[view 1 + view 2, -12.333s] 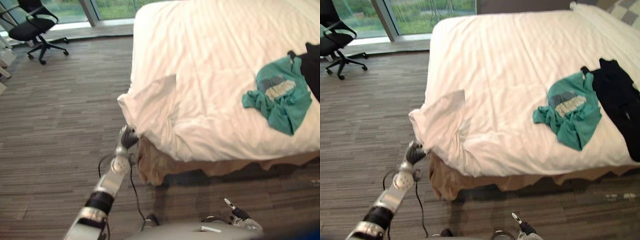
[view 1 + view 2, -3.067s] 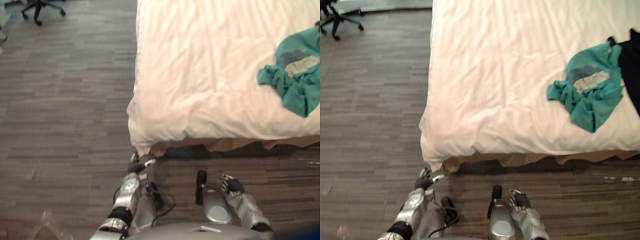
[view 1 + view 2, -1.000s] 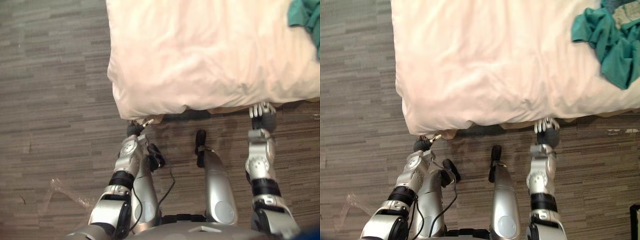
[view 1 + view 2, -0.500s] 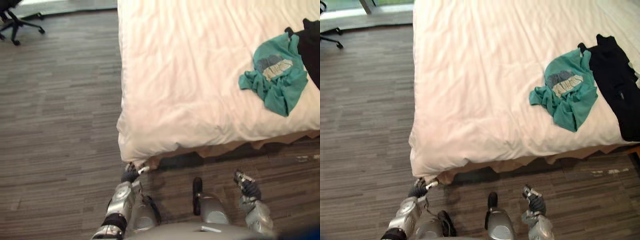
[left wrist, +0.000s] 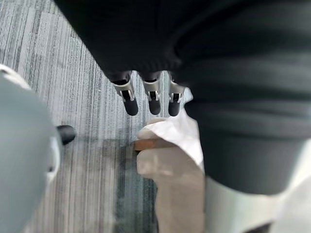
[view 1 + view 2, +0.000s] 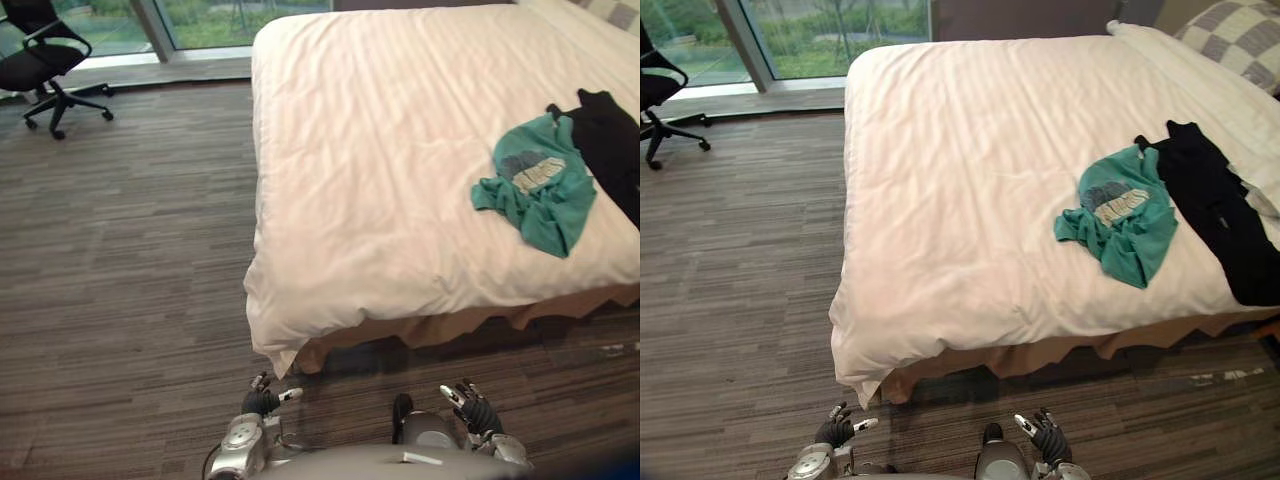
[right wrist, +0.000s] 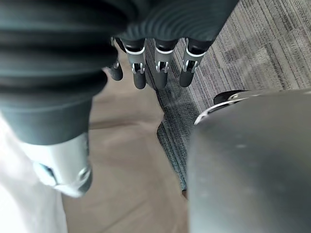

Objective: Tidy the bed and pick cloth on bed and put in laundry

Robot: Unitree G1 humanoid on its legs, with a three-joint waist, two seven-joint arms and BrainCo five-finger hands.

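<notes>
Striped grey-brown floor (image 6: 120,280) lies under me where I stand at the near edge of the bed (image 6: 970,150). My left hand (image 6: 262,402) hangs low over the floor, its fingers straight and loose with nothing in them. It points at the hanging near-left corner of the white duvet (image 5: 177,133), close to it but not gripping it. My right hand (image 6: 472,410) is low too, further along the same edge, with its fingers spread and nothing held. Past them I see the tan bed skirt (image 7: 121,160) dropping to the floor.

Beyond my hands the duvet lies flat across the bed, with light creases near the near edge and the bed skirt showing below its hem. A teal shirt (image 6: 1122,215) lies crumpled on the duvet toward the near right part of the bed, well away from both hands. Just beside it, nearer the right edge and touching it at the top, a black garment (image 6: 1212,200) lies stretched out. A checked pillow (image 6: 1238,35) sits at the far right corner. Off the bed's far left corner, a black office chair (image 6: 45,55) stands by the window (image 6: 830,25).
</notes>
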